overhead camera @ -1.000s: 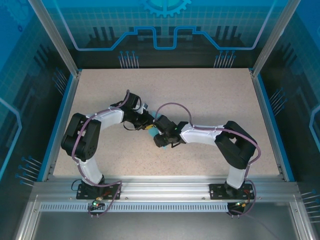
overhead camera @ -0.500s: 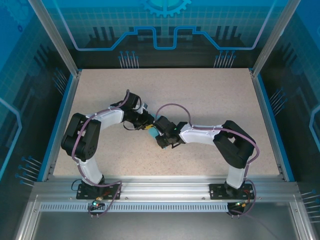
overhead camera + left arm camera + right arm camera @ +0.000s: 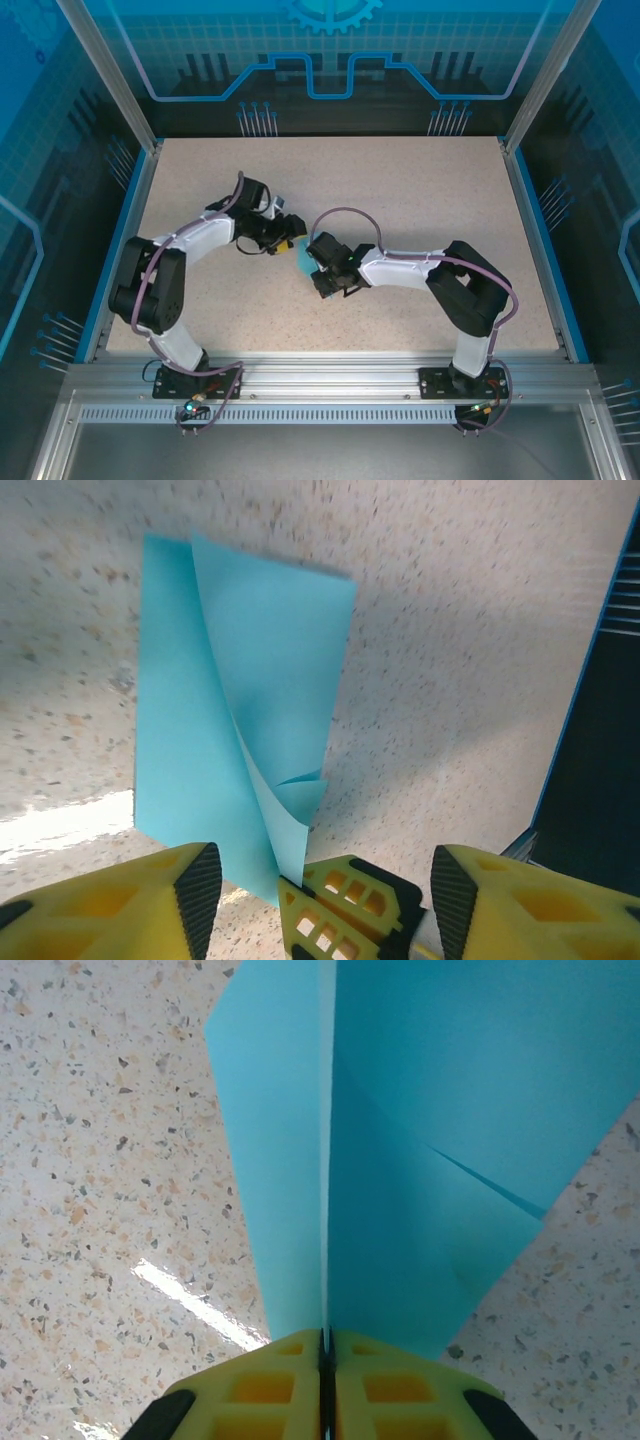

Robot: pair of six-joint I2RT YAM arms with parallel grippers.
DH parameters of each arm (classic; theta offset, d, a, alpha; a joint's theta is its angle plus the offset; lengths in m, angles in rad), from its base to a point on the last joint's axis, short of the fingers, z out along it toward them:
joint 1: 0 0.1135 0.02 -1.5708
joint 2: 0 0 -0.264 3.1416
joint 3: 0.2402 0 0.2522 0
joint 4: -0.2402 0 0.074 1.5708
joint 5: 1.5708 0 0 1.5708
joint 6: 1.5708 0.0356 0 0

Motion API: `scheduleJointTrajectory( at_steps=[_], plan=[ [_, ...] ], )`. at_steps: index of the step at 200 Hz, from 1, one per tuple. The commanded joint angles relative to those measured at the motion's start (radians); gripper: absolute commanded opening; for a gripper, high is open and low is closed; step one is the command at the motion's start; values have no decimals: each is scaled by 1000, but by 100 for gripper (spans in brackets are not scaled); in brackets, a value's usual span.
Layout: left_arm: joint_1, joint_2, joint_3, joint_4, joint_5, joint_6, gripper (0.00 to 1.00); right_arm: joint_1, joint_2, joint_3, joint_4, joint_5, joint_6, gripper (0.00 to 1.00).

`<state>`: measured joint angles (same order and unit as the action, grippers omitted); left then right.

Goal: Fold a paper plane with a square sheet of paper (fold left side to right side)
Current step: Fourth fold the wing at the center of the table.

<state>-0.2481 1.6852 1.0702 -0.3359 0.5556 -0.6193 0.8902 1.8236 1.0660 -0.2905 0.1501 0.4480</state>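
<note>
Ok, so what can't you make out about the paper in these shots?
Top external: the paper is mostly covered by the right gripper; its folds are too small to read.
Right wrist: the paper's far edges run off the frame's top.
Left wrist: its near corner hides behind the right gripper's fingers.

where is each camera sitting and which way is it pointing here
top external: above and behind the bases, looking down at the table; both arms show, left gripper and right gripper meeting at the blue paper.
left wrist: on the left arm, looking down past its open yellow fingers at the folded paper.
right wrist: on the right arm, looking along its fingers, shut on the paper's raised fold.
shared: the paper, in all three; left wrist also catches the right gripper pinching it.
</note>
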Motion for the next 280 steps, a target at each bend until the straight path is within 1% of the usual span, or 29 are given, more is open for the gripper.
scheduleJointTrajectory(
  at_steps=[1,25,60,105,142,171,280],
  plan=[
    [44,-54,-17,-26,18,23,63,-1,-29,-30,12,-26,15,11],
    [58,-57,-46,-14,29,12,62,-18,-50,-63,46,-59,22,11],
    [52,-8,-87,37,61,-19,44,-53,-85,-112,117,-134,41,11],
    [1,77,-65,57,78,-23,38,-76,-92,-130,155,-186,47,11],
    [-44,138,-32,66,81,-33,37,-90,-81,-125,157,-225,58,11],
    [-61,170,-9,72,81,-42,37,-96,-73,-123,157,-245,61,11],
    [-86,244,42,68,70,-53,39,-118,-52,-124,149,-280,74,11]
  ],
)
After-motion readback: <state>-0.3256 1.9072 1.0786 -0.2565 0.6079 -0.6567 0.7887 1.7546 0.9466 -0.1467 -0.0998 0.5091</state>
